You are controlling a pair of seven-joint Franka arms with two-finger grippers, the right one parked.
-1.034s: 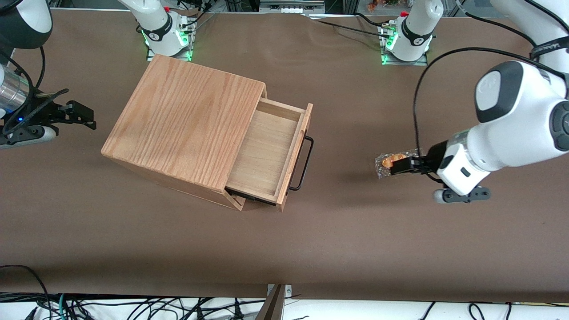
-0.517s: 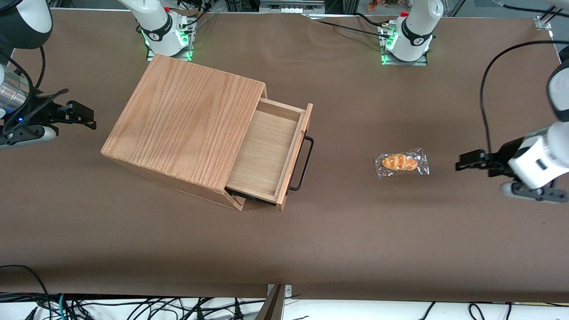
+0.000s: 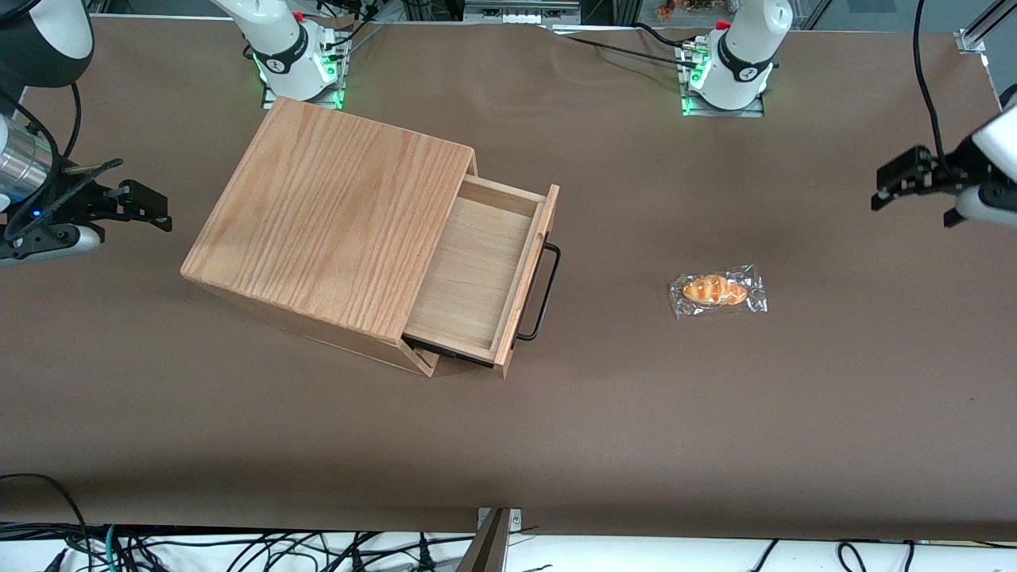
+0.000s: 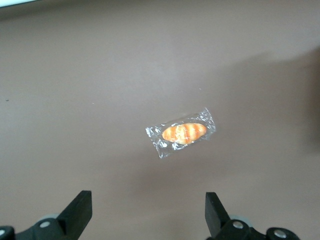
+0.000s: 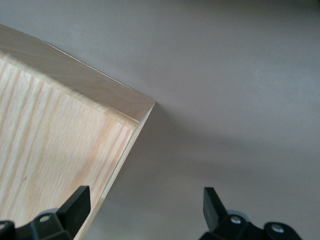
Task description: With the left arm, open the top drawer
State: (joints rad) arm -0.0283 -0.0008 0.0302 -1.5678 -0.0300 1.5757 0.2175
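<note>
The top drawer (image 3: 477, 270) stands pulled out of the oak-grain box (image 3: 334, 214). Its pale-wood tray is bare inside, and the black bar handle (image 3: 544, 292) faces the working arm's end of the table. My left arm's gripper (image 3: 891, 184) hangs far off toward that end, well apart from the handle and above the brown table. It is open, with nothing between its fingers. In the left wrist view the gripper (image 4: 147, 201) looks down on the table, its fingertips (image 4: 82, 200) wide apart.
A wrapped bread roll (image 3: 717, 291) lies on the table between the drawer handle and my gripper; the wrist view shows the same roll (image 4: 183, 132). A corner of the box (image 5: 60, 150) fills part of the right wrist view. The arm bases (image 3: 735, 56) stand farthest from the front camera.
My left gripper has drawn away from over the bread roll toward the working arm's end of the table and farther from the front camera. Roll and drawer have not moved.
</note>
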